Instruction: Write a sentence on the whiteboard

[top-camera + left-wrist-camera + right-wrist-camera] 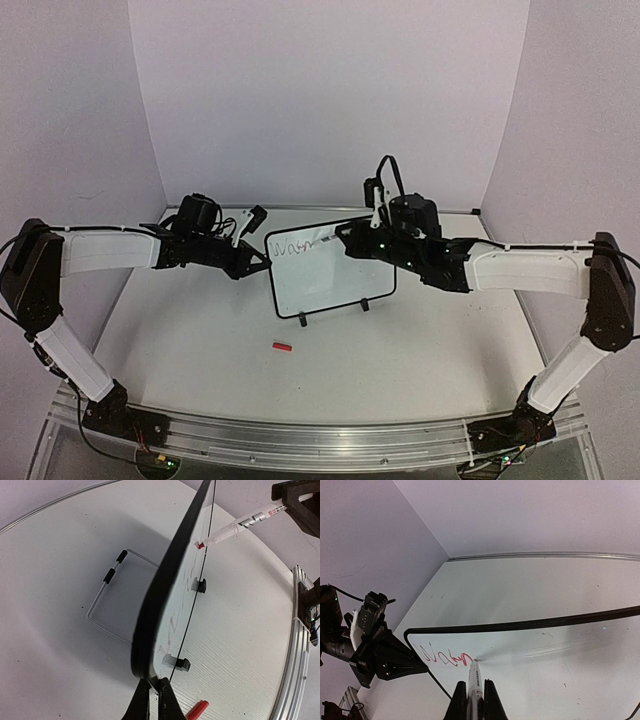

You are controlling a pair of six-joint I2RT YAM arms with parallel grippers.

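Note:
The whiteboard (pixel 335 285) stands tilted on the table on two black clip feet (pixel 302 320). My left gripper (pixel 262 262) is shut on its left edge; in the left wrist view the jaws (pixel 154 682) pinch the thin black frame (pixel 165 590). My right gripper (pixel 368 240) is shut on a white marker (pixel 474 682). The marker's tip (pixel 472 661) touches the board's upper left area (pixel 545 675). One short line of red scrawl, the sentence (pixel 442 657), ends at the tip. It shows as dark writing (pixel 298 245) in the top view.
A red marker cap (pixel 282 347) lies on the table in front of the board, also seen as the cap (pixel 197 710) beside my left fingers. A wire stand (pixel 107 605) props the board from behind. Walls enclose the table's back and sides.

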